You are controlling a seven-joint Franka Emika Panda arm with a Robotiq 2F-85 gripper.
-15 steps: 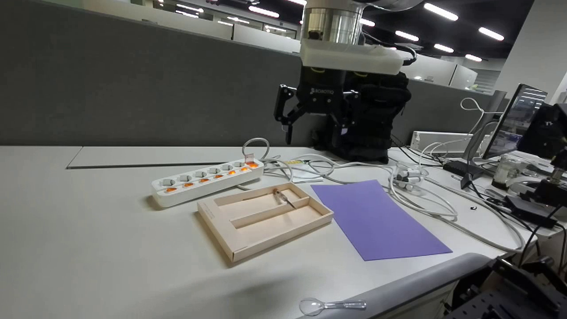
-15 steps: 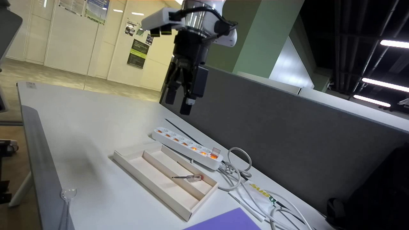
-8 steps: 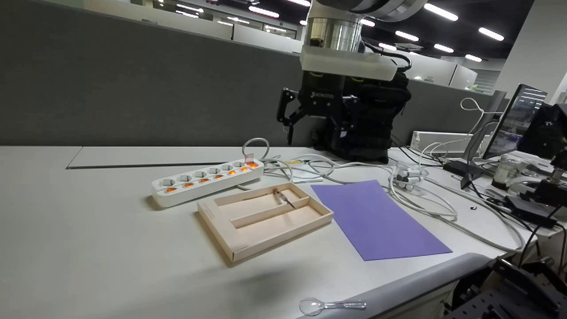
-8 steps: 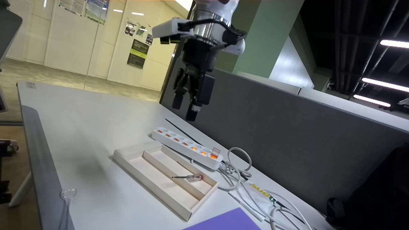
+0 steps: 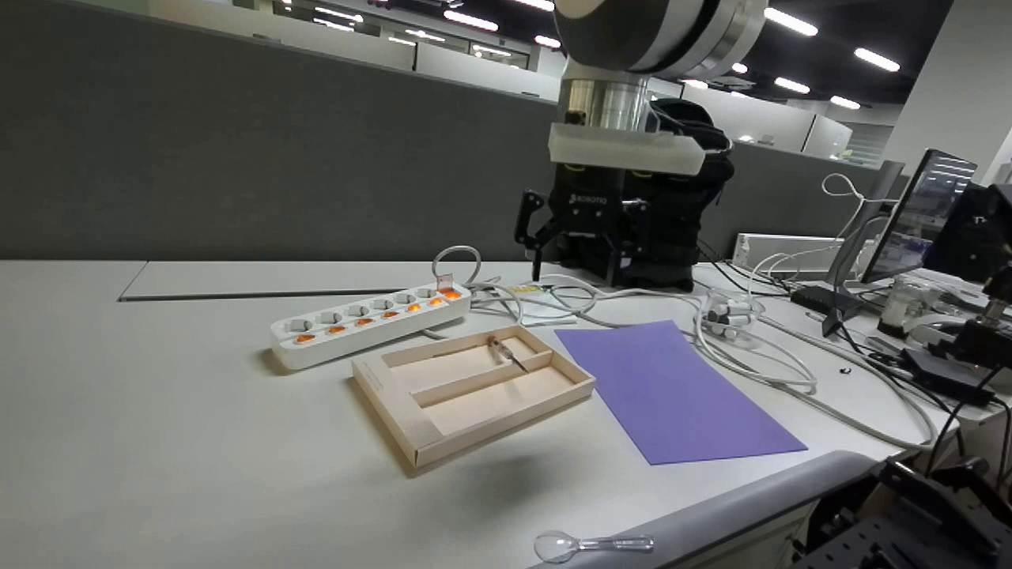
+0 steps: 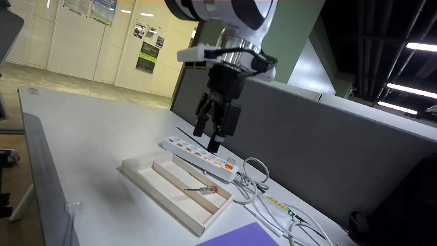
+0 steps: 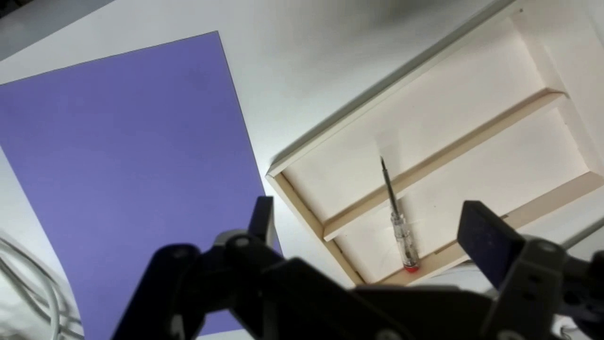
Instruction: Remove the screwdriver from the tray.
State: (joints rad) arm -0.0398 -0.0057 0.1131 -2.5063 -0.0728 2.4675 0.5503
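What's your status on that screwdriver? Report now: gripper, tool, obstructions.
Gripper open, nothing held, hanging above the table.
Screwdriver in tray, shaft across the divider.
Possible snag: tray wall near the handle's red end.

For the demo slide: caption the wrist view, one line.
Open, empty gripper; screwdriver in the wooden tray, shaft crossing the divider; purple sheet alongside.

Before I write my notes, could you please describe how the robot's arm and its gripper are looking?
The smooth white robot arm has dark panels and a shiny silver metal collar. Near it are a pale bar-shaped housing and a black cable. The black mechanical gripper has two angular, jointed fingers and pale ROBOTIQ lettering.
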